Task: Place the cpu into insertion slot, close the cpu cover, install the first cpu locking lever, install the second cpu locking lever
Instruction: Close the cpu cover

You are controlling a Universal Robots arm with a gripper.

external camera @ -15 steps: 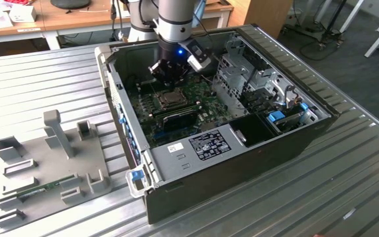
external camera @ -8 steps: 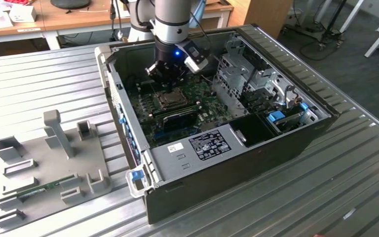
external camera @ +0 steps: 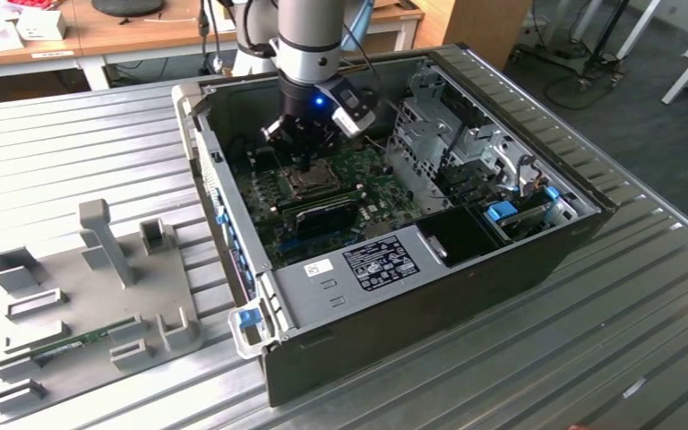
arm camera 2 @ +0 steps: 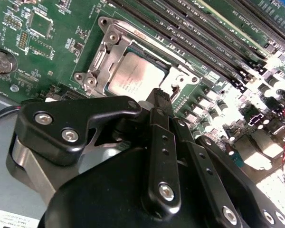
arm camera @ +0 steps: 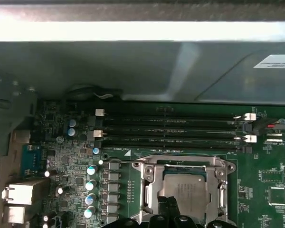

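The cpu (arm camera 2: 132, 76) (arm camera: 184, 190) lies flat in the insertion slot (external camera: 311, 183) on the green motherboard inside the open computer case. The silvery cpu cover (arm camera 2: 115, 47) (arm camera: 180, 161) lies down over the chip's edges, and the chip shows through its window. My gripper (external camera: 305, 159) (arm camera 2: 159, 96) (arm camera: 167, 205) hangs just above one edge of the socket with its black fingers pressed together and nothing between them. The gripper body hides the near part of the socket in the second wrist view.
Long black memory slots (arm camera: 171, 128) (arm camera 2: 194, 28) run beside the socket. Capacitors (arm camera: 91, 185) and connectors stand on its other side. Case walls (external camera: 219, 206) and a drive cage (external camera: 440, 134) hem the arm in. A grey fixture plate (external camera: 93, 296) lies at the exterior view's left.
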